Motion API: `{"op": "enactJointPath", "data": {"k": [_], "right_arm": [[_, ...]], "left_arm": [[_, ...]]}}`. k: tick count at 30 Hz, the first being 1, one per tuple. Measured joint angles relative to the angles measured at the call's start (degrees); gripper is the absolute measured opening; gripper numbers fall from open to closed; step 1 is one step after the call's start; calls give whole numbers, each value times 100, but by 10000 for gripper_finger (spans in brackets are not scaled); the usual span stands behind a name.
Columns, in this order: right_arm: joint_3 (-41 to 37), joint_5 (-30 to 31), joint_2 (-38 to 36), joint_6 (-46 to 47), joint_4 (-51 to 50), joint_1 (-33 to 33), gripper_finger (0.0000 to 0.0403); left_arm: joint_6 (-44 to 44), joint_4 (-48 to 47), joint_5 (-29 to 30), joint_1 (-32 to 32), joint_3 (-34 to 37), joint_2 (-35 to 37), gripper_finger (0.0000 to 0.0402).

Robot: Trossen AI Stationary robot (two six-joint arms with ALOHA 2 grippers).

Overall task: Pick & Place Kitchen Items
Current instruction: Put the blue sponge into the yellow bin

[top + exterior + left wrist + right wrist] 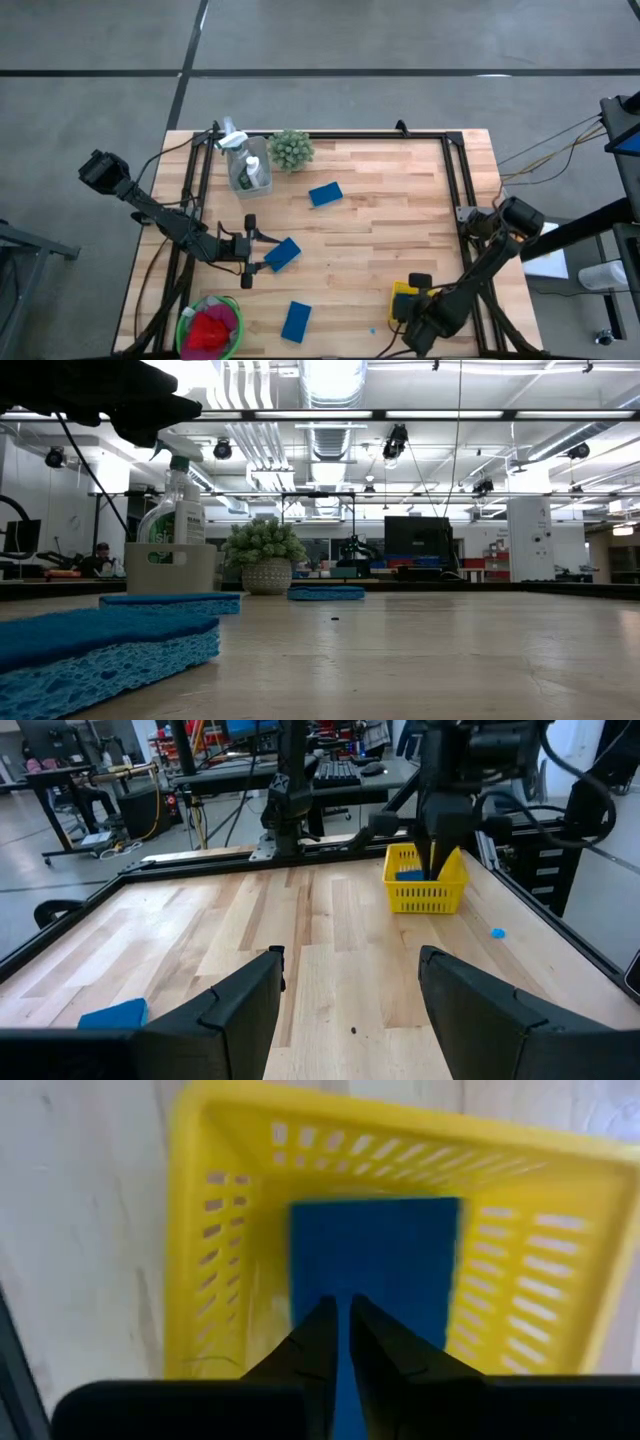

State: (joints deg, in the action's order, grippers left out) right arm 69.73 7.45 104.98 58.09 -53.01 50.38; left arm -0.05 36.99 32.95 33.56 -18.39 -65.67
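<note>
A yellow slotted basket (400,302) stands near the table's near right corner, and a flat blue sponge (375,1255) lies on its floor. My right gripper (340,1305) points straight down into the basket above this sponge, fingers shut. My left gripper (250,250) hovers open over the table's left middle, with nothing between its fingers (240,1000). A second blue sponge (283,253) lies flat on the table just past its fingertips. Two more blue sponges (325,194) (296,321) lie flat on the wood. My right gripper comes at the sponge's near end (320,1280) from above, pointing down, inside the basket. Its shut fingertips (372,1318) cover the spot, so I cannot tell whether they touch the sponge. The sponge lies flat on the basket floor.
A grey caddy (247,168) holding a spray bottle (180,500) and a potted spiky plant (291,150) stand at the far left. A green basket with red and pink cloths (210,328) sits at the near left corner. Black rails (455,170) frame the table.
</note>
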Motion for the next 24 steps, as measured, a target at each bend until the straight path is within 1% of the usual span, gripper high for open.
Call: {"op": "enactJointPath", "data": {"k": [2, 9, 16, 19, 22, 24], "right_arm": [[0, -110, 67, -1, -14, -48, 29], [158, -103, 87, 27, -378, -113, 30], [767, 598, -31, -127, -614, -111, 30], [913, 694, -34, -221, -618, -119, 30], [906, 688, -33, -190, -748, -137, 49], [881, 688, -31, -94, -923, -139, 78]], "left_arm": [[0, 0, 0, 0, 0, 0, 236], [0, -2, 0, 2, 0, 0, 236], [0, -5, 0, 0, 0, 0, 236], [0, -13, 0, 2, 0, 0, 236], [0, -35, 0, 2, 0, 0, 236], [-2, -59, 0, 0, 0, 0, 236]]}}
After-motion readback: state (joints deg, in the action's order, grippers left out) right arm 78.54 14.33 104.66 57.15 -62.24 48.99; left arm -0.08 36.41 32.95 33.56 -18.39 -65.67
